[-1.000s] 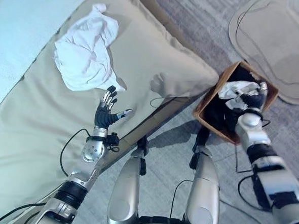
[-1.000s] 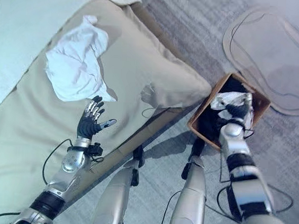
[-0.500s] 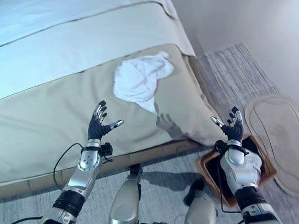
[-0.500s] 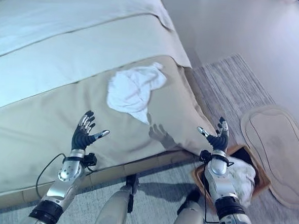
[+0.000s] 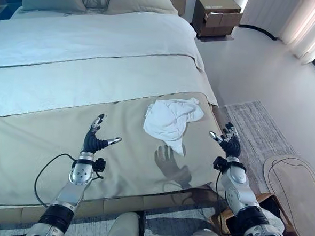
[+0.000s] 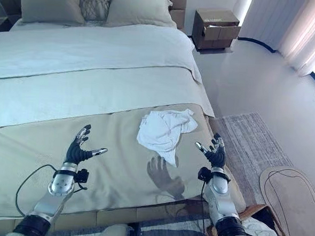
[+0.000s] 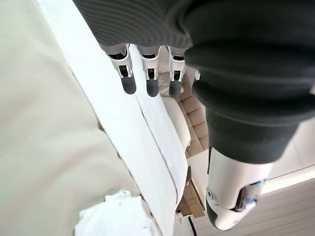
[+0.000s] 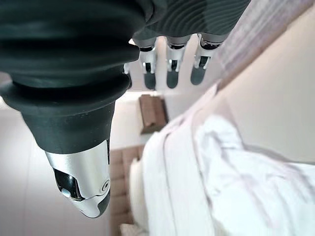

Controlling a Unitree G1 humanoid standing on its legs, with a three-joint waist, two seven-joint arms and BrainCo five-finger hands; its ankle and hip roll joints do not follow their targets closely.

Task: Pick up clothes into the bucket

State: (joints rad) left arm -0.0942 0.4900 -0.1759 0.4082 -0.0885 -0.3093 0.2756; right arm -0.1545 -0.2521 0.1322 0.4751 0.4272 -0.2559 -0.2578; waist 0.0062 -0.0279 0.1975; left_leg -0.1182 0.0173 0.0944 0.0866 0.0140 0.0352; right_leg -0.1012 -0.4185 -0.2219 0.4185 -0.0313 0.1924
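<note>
One white garment [image 6: 260, 235] already lies in the brown bucket [image 6: 250, 211] at five o'clock on the floor, while a crumpled white cloth [image 5: 172, 119] remains on the bed [image 5: 70, 64] between the empty, spread-fingered left hand [image 5: 94, 140] and right hand [image 5: 228, 145].

Silver-grey arms end in a dark ribbed left hand [image 5: 94, 142] and right hand [image 5: 230, 146] with silver, dark-tipped fingers [image 7: 150, 78].
</note>
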